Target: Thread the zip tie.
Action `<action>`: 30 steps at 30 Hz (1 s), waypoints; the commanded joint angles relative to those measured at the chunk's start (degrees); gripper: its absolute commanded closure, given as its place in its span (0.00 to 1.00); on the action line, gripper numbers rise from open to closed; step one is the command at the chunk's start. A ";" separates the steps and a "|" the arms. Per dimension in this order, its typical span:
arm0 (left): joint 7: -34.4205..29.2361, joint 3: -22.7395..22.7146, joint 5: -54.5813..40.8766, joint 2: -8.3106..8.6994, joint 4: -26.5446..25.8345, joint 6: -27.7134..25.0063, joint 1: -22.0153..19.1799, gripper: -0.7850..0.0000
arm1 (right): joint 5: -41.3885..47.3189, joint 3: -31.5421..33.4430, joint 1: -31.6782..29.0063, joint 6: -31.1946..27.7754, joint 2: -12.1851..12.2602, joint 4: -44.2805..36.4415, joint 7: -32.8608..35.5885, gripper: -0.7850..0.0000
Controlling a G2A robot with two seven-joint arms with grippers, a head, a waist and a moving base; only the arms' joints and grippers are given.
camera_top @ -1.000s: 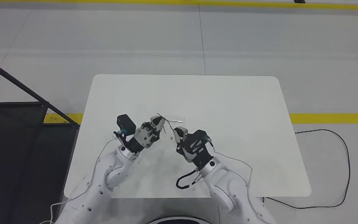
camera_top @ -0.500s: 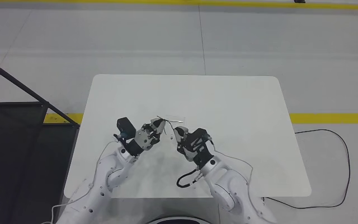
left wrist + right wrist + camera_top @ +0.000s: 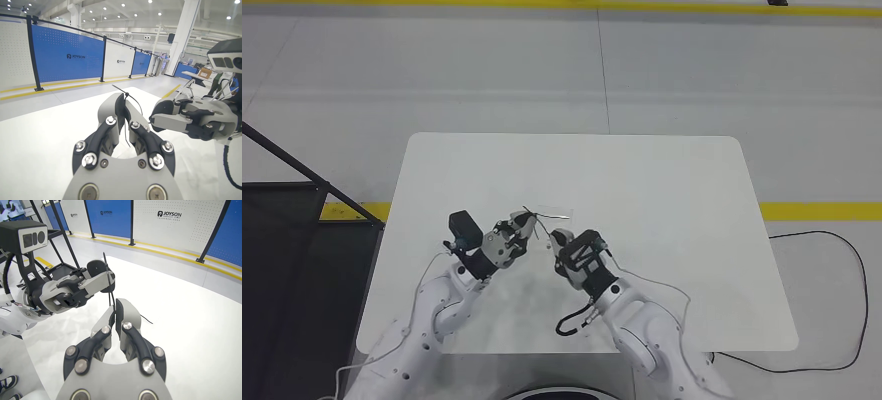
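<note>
Above table (image 3: 662, 200), zip tie (image 3: 126, 94) gripped by left jaws, strap (image 3: 107, 275) in right jaws.

Item count: 1 table (image 3: 672, 190); 2 zip ties (image 3: 126, 94); 2 grippers, namely left gripper (image 3: 123, 102) and right gripper (image 3: 115, 308), both toward 9 o'clock from table centre, top view.

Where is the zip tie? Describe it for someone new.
Over the white table, the left gripper and right gripper nearly meet tip to tip. The zip tie is the thin black strip pinched by both, slimmer than the grey fingers.
</note>
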 commanded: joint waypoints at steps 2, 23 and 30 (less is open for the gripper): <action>-0.06 -0.01 0.30 -0.07 0.06 -0.15 -0.02 1.00 | 1.14 0.56 -0.44 -0.65 0.01 -0.32 -1.60 1.00; 2.26 -1.72 -3.37 -0.26 -0.48 -7.13 0.81 1.00 | 35.09 10.48 1.18 -20.62 1.49 2.77 17.26 0.00; -2.41 -1.87 -8.28 -0.15 -0.36 -13.21 0.68 1.00 | 46.14 11.19 6.12 -26.11 2.19 7.84 27.51 0.02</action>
